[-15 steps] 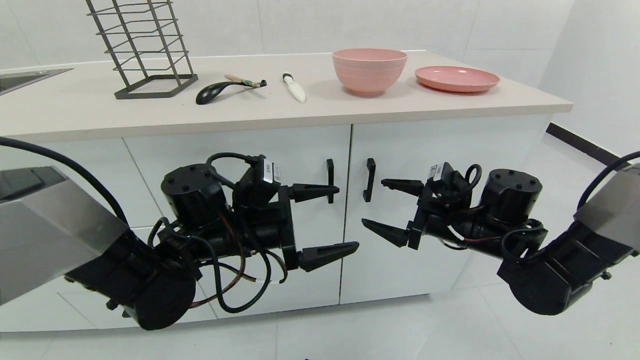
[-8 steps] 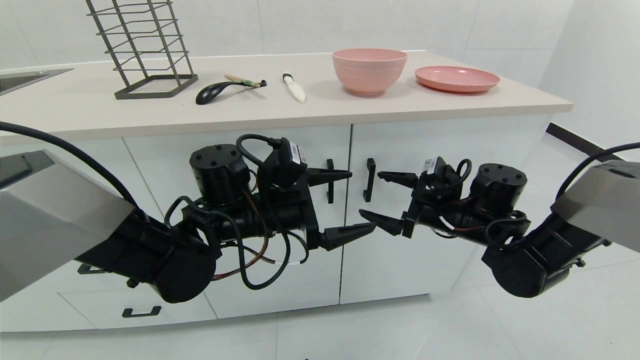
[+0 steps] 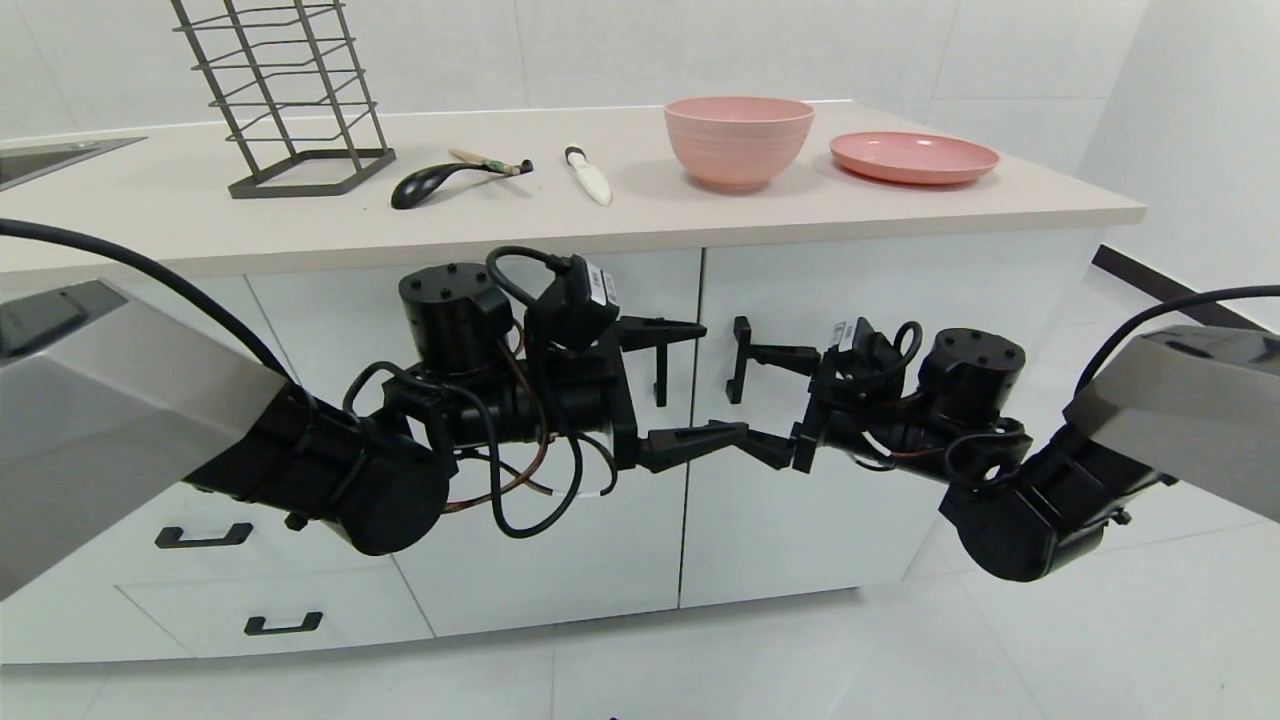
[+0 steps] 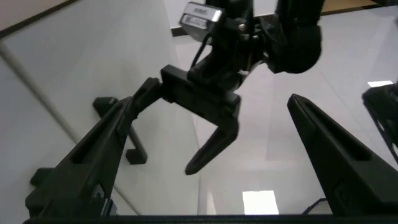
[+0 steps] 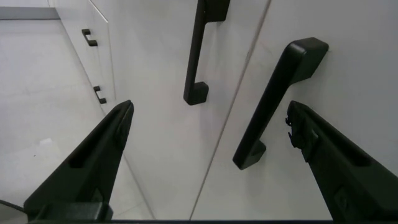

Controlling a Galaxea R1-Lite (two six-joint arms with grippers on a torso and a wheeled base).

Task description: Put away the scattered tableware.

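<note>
Arms inward since earlier: left gripper (image 3: pixel 724 378) and right gripper (image 3: pixel 752 392), jaws spread, lower tips nearly meeting before door handles (image 3: pixel 660 385). Bowl (image 3: pixel 738 140), plate (image 3: pixel 913 157), spoon (image 3: pixel 432 181) sit above jaws on counter (image 3: pixel 900 205).

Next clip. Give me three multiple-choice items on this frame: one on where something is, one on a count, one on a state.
1. Where is the pink bowl?
A. on the floor
B. on a chair
C. on the counter, beside the pink plate

2. How many pink dishes are on the counter?
A. one
B. two
C. four

3. How is the left gripper?
A. open, holding nothing
B. shut on a cup
C. shut on a cloth

Answers: 1 C, it stands on the countertop just left of the plate. 2 B, the bowl and the plate are the only pink pieces. 3 A, its jaws stand wide apart in front of the cabinet doors.
</note>
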